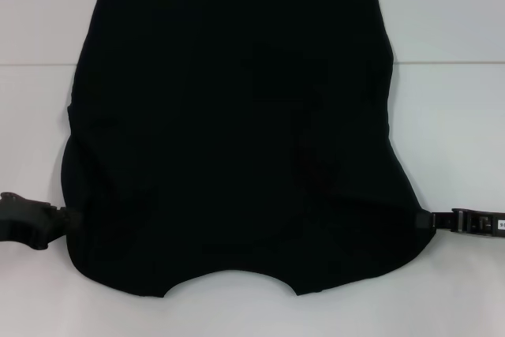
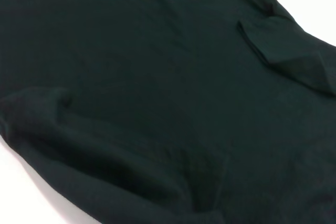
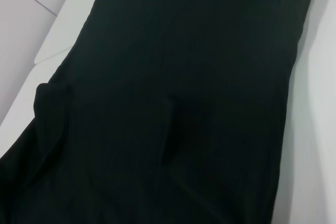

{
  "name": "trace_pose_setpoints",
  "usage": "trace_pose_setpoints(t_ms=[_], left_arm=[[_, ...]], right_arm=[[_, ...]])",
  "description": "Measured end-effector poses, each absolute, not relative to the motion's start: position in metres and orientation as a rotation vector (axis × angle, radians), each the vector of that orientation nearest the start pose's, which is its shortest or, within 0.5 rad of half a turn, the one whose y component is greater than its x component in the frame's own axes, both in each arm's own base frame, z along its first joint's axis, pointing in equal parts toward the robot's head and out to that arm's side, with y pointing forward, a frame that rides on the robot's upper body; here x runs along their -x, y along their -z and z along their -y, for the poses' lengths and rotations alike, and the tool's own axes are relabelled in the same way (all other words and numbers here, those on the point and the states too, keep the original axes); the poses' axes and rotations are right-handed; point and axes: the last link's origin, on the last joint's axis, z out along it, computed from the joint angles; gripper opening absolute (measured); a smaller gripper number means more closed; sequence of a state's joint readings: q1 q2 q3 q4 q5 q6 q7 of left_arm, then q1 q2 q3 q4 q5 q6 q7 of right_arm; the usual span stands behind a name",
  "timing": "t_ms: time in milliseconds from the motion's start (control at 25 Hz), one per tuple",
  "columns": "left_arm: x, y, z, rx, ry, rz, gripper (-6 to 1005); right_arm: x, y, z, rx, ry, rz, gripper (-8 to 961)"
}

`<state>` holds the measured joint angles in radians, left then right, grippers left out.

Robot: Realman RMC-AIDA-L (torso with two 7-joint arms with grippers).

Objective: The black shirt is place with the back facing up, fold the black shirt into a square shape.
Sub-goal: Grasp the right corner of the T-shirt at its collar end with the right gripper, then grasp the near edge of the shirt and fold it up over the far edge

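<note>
- Left pincer (image 1: 67, 219) and right pincer (image 1: 422, 219) sit at the near side edges of the black shirt (image 1: 237, 132); I cannot tell their grip.
- Shirt lies flat mid-desk (image 1: 458, 116), sleeves apparently folded in.
- Next, likely carry the near edge toward the far hem.

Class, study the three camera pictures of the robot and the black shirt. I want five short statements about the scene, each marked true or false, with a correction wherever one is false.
1. The black shirt lies spread out on a white table. True.
2. The curved neckline is on the shirt's far edge. False: it is at the edge nearest the robot.
3. The left gripper is at the shirt's left edge, near the neckline end. True.
4. The right gripper hangs high above the shirt's middle. False: it is at the shirt's right edge.
5. The shirt is already folded into a small square. False: it is still spread wide.
</note>
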<state>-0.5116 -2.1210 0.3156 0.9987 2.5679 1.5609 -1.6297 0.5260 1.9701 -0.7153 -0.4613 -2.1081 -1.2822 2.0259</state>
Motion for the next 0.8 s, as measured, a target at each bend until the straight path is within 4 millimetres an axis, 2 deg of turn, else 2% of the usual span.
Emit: trace_pose_setpoints(t_ms=[160, 360, 600, 800], left_arm=[[0.335, -0.064, -0.314, 2.454, 0.158, 1.002, 60], [0.332, -0.065, -0.312, 2.448, 0.179, 1.048, 60], [0.332, -0.076, -0.301, 2.42, 0.207, 1.147, 60], [0.333, -0.081, -0.283, 2.457, 0.227, 1.199, 60]], right_arm=[[-0.334, -0.004, -0.334, 2.26, -0.483, -1.652, 137], [-0.34, -0.01, -0.329, 2.254, -0.481, -1.652, 22], [-0.349, -0.023, -0.311, 2.279, -0.551, -1.613, 22], [-0.359, -0.035, -0.285, 2.313, -0.625, -1.567, 22]])
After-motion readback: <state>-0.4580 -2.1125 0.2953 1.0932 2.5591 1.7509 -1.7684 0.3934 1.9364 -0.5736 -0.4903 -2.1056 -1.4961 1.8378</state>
